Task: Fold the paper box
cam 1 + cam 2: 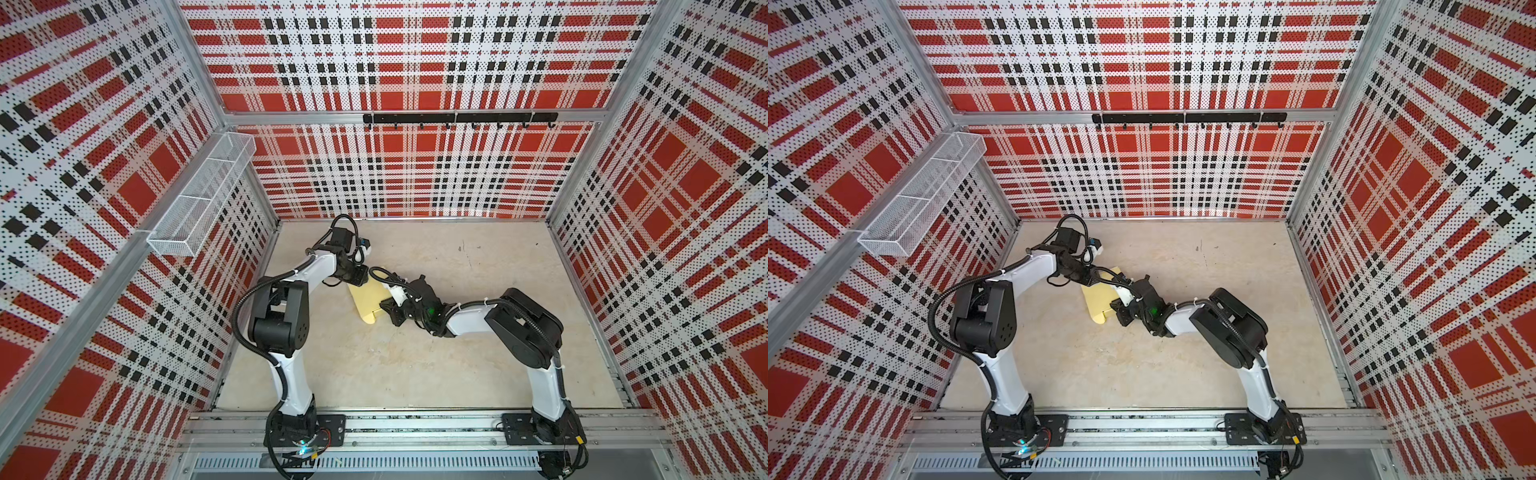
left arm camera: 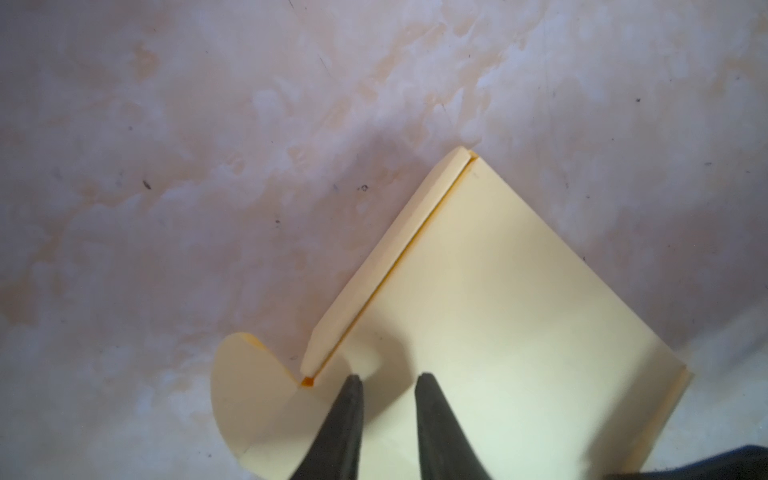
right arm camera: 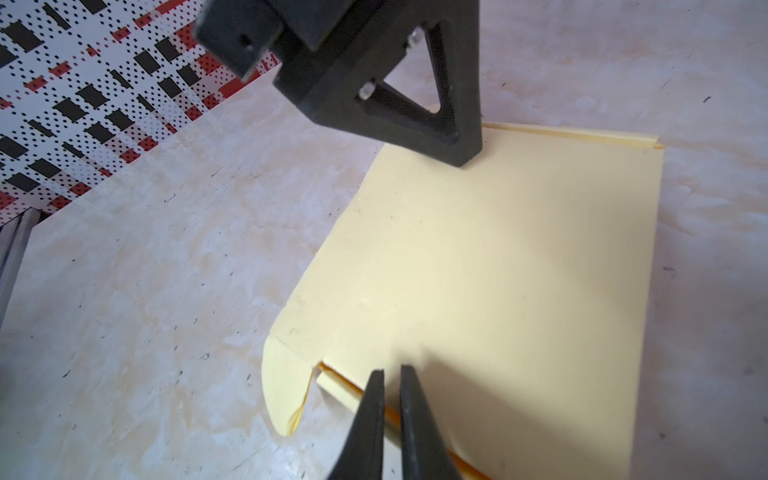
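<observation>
Paper box [image 1: 368, 299]: pale yellow, lying flat on the bench [image 1: 415, 365] at centre, with both arms meeting over it; in both top views it runs from about 12 o'clock to 6 o'clock between the two tools.
Flaps: a rounded tab [image 2: 249, 395] sticks out at one corner, and a narrow side strip [image 2: 386, 266] is folded along the long edge.
Left tool [image 2: 388, 376]: down at the box's 12 o'clock end, tips a modest gap apart, poised on or just over the top panel, nothing between them.
Right tool [image 3: 390, 370]: at the box's 4 o'clock edge, tips nearly together with only a sliver of a gap, right at the edge near a second rounded tab [image 3: 286, 386]; nothing visibly pinched.
Step in hand: looks like pinning the flat blank while a side flap gets worked.
Next move: probably needs one tool holding the panel down and the other getting under a flap edge to lift it, gently, since thin card creases.
</observation>
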`<state>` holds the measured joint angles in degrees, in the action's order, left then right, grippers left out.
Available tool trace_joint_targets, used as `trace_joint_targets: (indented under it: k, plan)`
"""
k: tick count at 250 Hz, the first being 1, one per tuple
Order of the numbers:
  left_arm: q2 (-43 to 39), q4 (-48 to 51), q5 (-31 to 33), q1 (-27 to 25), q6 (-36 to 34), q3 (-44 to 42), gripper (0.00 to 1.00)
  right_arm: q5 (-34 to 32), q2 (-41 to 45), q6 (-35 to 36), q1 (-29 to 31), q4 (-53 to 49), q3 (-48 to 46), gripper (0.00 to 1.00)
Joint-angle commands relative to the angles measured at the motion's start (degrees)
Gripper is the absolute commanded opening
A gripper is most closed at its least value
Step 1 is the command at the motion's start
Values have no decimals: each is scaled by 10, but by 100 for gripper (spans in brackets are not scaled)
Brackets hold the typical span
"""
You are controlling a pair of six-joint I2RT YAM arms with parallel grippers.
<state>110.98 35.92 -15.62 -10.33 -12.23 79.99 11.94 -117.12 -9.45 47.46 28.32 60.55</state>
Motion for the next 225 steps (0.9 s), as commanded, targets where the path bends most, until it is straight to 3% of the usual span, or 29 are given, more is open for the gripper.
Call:
trace_joint_targets:
  k: [1,58,132,225]
  plan:
    - [20,17,-1,-5,2,10,27,-9,12,16,-5,-56,-18,13]
    - [0,7,-6,-39,28,-28,27,-13,41,23,-11,-78,-22,13]
    - [-43,-21,-27,-75,111,-77,25,-21,90,34,-12,-112,-21,13]
    - [-104,-51,-50,-124,183,-110,28,-24,125,0,-12,-115,-75,14]
